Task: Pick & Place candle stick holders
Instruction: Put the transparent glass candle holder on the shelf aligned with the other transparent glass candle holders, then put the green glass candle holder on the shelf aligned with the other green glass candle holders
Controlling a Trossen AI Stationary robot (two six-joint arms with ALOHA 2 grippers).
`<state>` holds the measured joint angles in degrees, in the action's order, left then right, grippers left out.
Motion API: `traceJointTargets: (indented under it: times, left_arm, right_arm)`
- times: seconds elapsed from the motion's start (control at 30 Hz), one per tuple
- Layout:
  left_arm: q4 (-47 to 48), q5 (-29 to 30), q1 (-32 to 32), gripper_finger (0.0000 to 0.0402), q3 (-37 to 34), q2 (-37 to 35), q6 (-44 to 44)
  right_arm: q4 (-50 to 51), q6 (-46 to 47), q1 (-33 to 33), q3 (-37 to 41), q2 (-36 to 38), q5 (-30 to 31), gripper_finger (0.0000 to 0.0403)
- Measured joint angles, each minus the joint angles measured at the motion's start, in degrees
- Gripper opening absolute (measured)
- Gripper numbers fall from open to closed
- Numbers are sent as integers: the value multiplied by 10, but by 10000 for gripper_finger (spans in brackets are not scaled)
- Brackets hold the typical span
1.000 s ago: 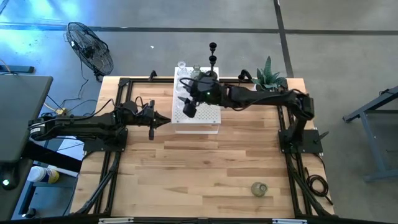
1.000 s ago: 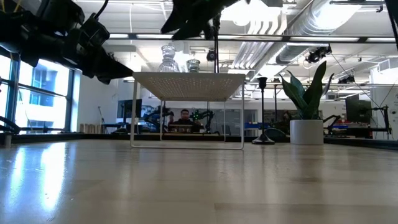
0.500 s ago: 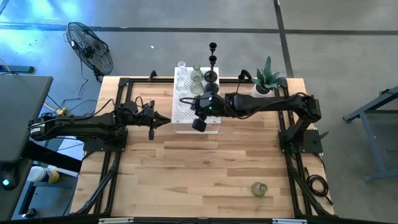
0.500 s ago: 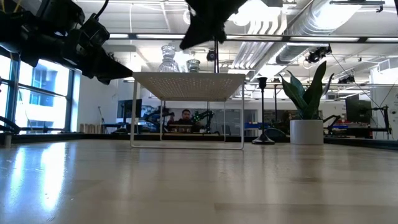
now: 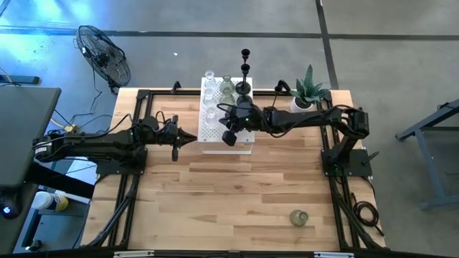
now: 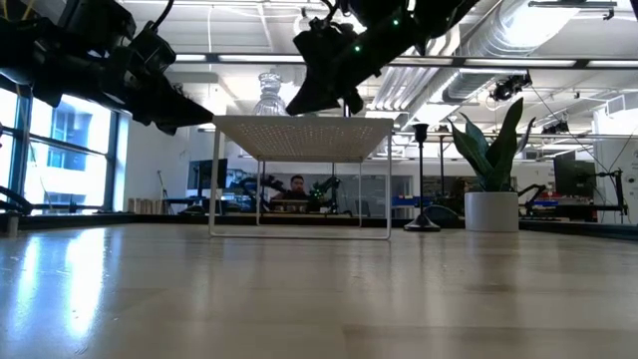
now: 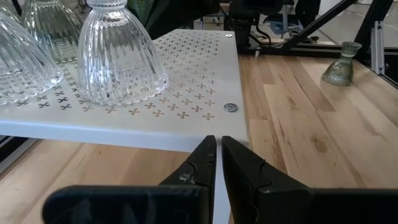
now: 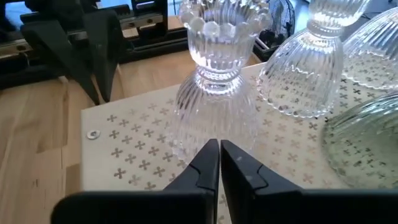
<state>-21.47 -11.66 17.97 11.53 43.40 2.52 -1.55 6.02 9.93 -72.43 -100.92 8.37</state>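
The left gripper waits beside the white perforated stand, fingers together. On it, the ribbed clear glass candle holder looks fragile and slippery; take its narrow neck. The right gripper, fingers together and empty, hovers before it.

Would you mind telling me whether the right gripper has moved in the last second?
Yes. The right gripper has come down over the white box.
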Motion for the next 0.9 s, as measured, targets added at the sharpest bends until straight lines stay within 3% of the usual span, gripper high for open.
traceJointTargets:
  times: [0.57,0.73,0.9]
  left_arm:
    - [2,0,0,23,0,0,0]
    - [8,0,0,23,0,0,0]
    - [7,2,0,23,0,0,0]
  right_arm:
    - [-60,-7,7,1,-24,-24,2]
    - [3,-14,-8,1,11,-23,1]
    - [94,-25,-80,1,61,20,0]
